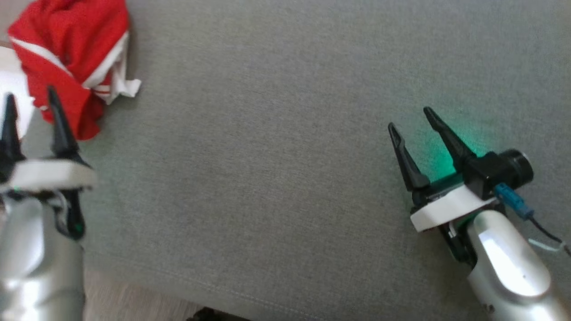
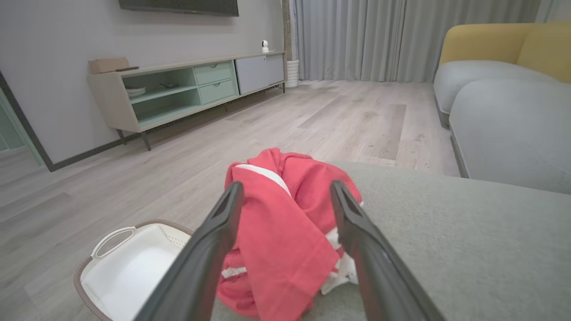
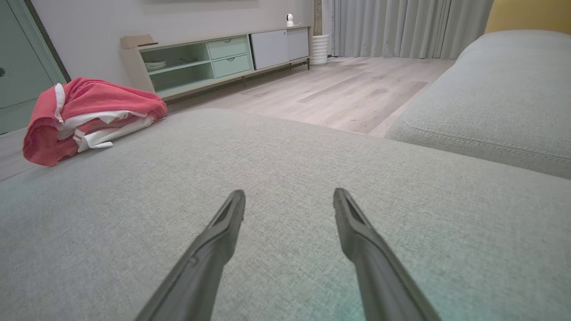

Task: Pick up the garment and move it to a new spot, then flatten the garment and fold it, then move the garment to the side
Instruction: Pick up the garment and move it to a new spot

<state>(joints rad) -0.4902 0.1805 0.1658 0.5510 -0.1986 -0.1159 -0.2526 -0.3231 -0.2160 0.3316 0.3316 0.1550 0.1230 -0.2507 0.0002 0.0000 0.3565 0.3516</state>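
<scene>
The garment [image 1: 71, 58] is a crumpled red heap with white stripes, lying at the far left corner of the grey cushion [image 1: 285, 156]. My left gripper [image 1: 30, 98] hangs open just short of it, fingers pointing at the heap. In the left wrist view the garment [image 2: 285, 232] sits between and beyond the two spread fingers, untouched. My right gripper [image 1: 408, 118] is open over bare cushion at the right, far from the cloth. From the right wrist view the garment [image 3: 84, 116] lies at the far left, and the gripper [image 3: 290, 198] holds nothing.
A white basket [image 2: 129, 267] with a woven rim stands on the wooden floor just past the cushion's left edge. The cushion's front edge [image 1: 178, 285] runs along the bottom. A grey and yellow sofa [image 2: 504, 102] and a low cabinet [image 2: 187, 89] stand farther off.
</scene>
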